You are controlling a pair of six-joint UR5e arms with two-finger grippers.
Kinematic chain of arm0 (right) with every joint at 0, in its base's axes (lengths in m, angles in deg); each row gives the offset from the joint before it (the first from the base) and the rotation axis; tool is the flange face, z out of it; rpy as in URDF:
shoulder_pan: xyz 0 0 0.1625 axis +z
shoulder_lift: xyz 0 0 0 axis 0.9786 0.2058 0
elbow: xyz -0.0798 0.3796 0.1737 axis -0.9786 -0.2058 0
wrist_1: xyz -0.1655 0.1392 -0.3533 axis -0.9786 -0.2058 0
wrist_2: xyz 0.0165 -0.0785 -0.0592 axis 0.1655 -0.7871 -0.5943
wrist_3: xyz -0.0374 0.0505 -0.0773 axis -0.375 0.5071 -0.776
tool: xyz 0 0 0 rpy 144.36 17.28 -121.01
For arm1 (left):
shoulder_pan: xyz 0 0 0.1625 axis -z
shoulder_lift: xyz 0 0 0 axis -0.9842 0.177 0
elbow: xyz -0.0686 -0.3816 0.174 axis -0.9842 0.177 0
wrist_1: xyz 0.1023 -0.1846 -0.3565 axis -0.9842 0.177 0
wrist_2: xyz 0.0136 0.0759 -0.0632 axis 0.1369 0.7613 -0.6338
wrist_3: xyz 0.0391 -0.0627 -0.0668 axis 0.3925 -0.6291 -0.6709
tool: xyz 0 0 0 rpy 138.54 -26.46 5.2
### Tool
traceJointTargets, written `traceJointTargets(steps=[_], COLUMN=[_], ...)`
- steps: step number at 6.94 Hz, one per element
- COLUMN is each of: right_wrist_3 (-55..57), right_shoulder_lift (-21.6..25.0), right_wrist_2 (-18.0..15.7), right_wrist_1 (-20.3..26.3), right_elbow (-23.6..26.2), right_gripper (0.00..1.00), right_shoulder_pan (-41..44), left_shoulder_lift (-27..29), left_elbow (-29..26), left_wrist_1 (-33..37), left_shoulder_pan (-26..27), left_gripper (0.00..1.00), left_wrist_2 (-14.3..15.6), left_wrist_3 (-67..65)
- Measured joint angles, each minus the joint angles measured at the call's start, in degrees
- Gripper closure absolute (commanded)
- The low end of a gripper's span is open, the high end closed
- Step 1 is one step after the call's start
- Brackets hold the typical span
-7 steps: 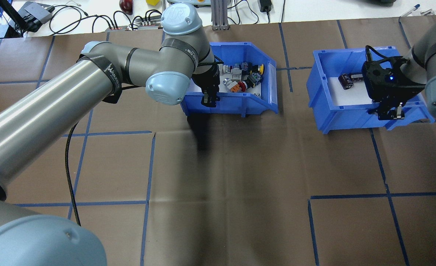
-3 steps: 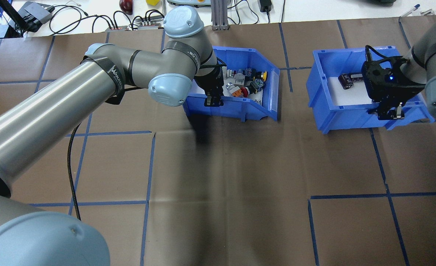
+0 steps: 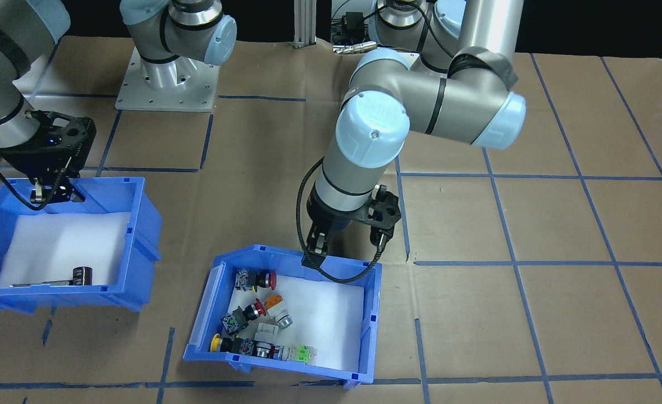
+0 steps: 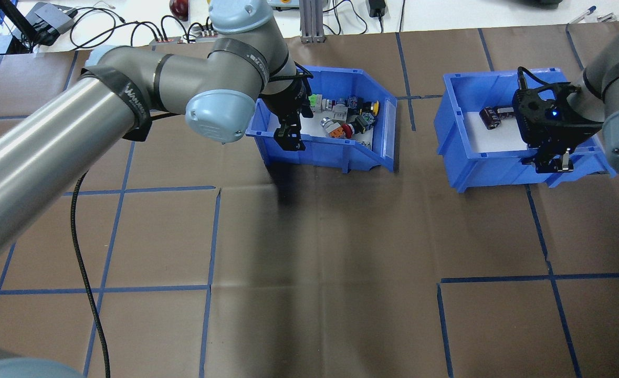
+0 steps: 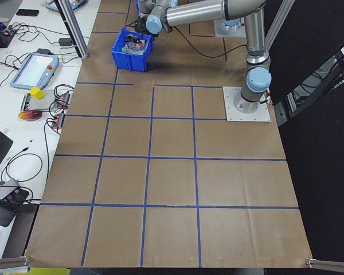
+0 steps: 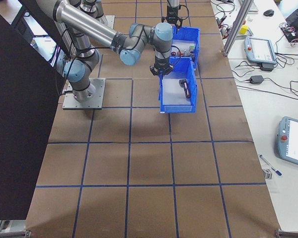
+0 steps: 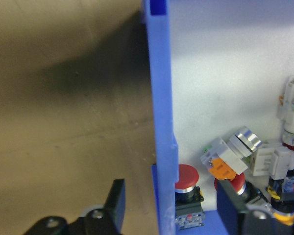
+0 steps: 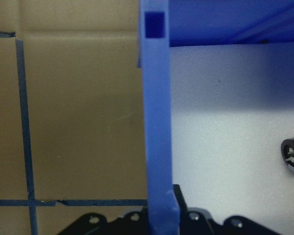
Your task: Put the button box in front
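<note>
Swinging outward, the left arm's elbow had shifted since a second ago, and the button box (image 4: 335,126) had turned slightly, sitting far back on the table (image 4: 341,262). The left gripper (image 4: 288,137) straddled its near wall, fingers apart, having just let go of it. The right gripper (image 4: 551,160) looked clamped on the other bin (image 4: 472,157). Best to lift clear and draw the left arm away, leaving the box. Brown paper with blue tape covered the table; cables lay beyond.

Both arms are brushed grey metal tubes with pale blue joint caps, black strap bands, black wrist housings and a black cable looping alongside
</note>
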Motion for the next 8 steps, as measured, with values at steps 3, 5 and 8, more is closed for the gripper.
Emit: traceJointTargets(steps=[3, 5, 8], right_wrist_3=[1.1, 4.5, 7.9], right_shoulder_lift=[8.8, 15.0, 18.9], right_wrist_2=[0.0, 0.0, 0.0], right_wrist_1=[-0.1, 0.0, 0.0], right_elbow=[8.8, 14.9, 19.3], right_gripper=[0.92, 0.92, 0.92], right_shoulder_pan=[0.4, 1.7, 4.7], left_shoulder_lift=[-14.2, -19.3, -24.0], left_elbow=[0.6, 0.7, 2.0], left_wrist_1=[18.4, 24.5, 25.2], left_shoulder_pan=[-9.4, -13.3, -15.4], left_gripper=[0.01, 0.01, 0.01], left_wrist_2=[4.8, 9.2, 13.5], left_wrist_3=[33.9, 61.9, 93.0])
